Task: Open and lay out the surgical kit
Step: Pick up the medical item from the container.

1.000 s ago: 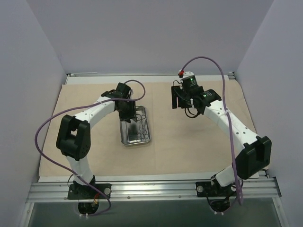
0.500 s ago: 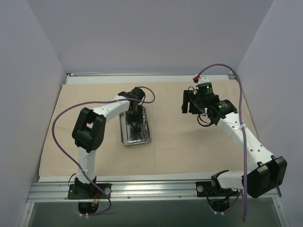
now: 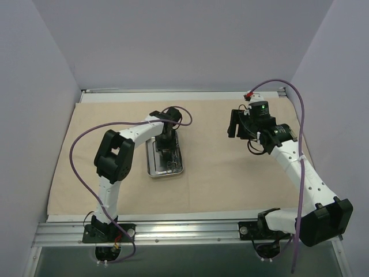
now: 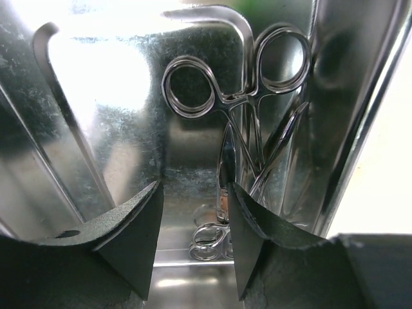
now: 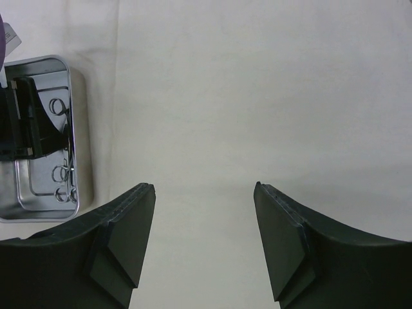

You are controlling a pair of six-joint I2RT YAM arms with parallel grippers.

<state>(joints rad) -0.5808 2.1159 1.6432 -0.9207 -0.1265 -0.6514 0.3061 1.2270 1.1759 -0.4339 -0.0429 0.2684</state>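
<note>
The beige cloth wrap (image 3: 230, 173) lies spread flat over the table. The steel tray (image 3: 154, 168) sits on it left of centre. Several ring-handled instruments (image 4: 238, 96) lie in the tray (image 4: 347, 96), along its right wall. My left gripper (image 3: 168, 144) reaches down into the tray. In the left wrist view it (image 4: 195, 193) is open, with one thin instrument just inside its right finger and more ring handles below. My right gripper (image 3: 236, 128) hangs open and empty above bare cloth (image 5: 257, 96). The tray (image 5: 80, 129) and my left gripper (image 5: 32, 122) show at the left of the right wrist view.
Lavender walls close in the table on the left, back and right. A metal rail (image 3: 184, 231) runs along the near edge, by the arm bases. Purple cables loop over both arms.
My left gripper has moved down among the instruments. My right arm has swung right, away from the tray.
</note>
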